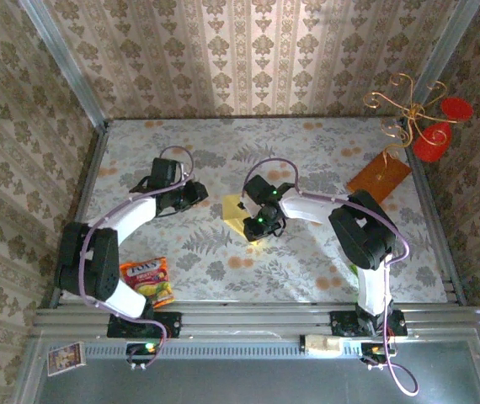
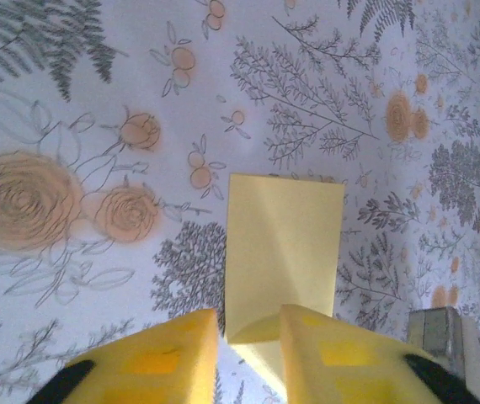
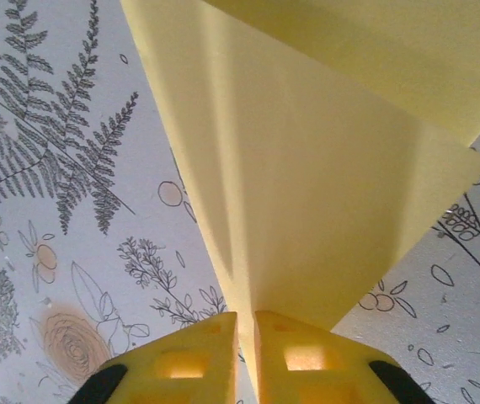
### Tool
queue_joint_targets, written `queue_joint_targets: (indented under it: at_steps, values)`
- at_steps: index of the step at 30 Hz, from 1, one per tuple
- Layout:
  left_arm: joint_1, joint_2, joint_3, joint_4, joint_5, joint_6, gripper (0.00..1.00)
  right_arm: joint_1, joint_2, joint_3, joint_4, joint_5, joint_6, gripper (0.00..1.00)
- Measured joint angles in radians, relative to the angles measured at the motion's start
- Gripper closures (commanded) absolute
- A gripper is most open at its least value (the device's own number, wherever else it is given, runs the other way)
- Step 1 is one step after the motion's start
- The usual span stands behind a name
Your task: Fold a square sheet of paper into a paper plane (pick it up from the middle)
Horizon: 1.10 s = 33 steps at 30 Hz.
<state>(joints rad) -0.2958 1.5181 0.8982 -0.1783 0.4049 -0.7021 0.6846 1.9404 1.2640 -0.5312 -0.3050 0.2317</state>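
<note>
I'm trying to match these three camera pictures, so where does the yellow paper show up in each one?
Top external: the folded yellow paper lies near the picture's middle.
Left wrist: centre of the frame, reaching down toward the bottom edge.
Right wrist: upper middle and right, narrowing toward bottom centre.
Shared landmark: the floral table cover under it, with grey ferns and orange blooms.
</note>
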Motion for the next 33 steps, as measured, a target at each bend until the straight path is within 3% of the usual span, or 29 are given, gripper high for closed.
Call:
queue_joint_targets:
  at_steps: [8,15,20,24,33]
  values:
    - [-0.018,-0.061,-0.027,-0.078,-0.043,-0.004,0.5,0.0,-0.107,-0.046,0.071,-0.017,0.068,0.72]
    - [-0.06,-0.063,-0.027,-0.08,-0.055,-0.004,0.4,-0.002,-0.233,-0.169,0.213,0.042,0.254,0.59]
    - [-0.085,-0.063,-0.047,-0.047,-0.055,-0.019,0.12,-0.005,-0.24,-0.222,0.293,0.075,0.418,0.6]
    - [-0.11,-0.058,-0.066,-0.013,-0.054,-0.021,0.01,-0.006,-0.242,-0.261,0.368,0.089,0.511,0.62]
    - [-0.132,0.01,-0.066,0.08,-0.005,-0.027,0.0,-0.006,-0.23,-0.261,0.417,0.089,0.591,0.75]
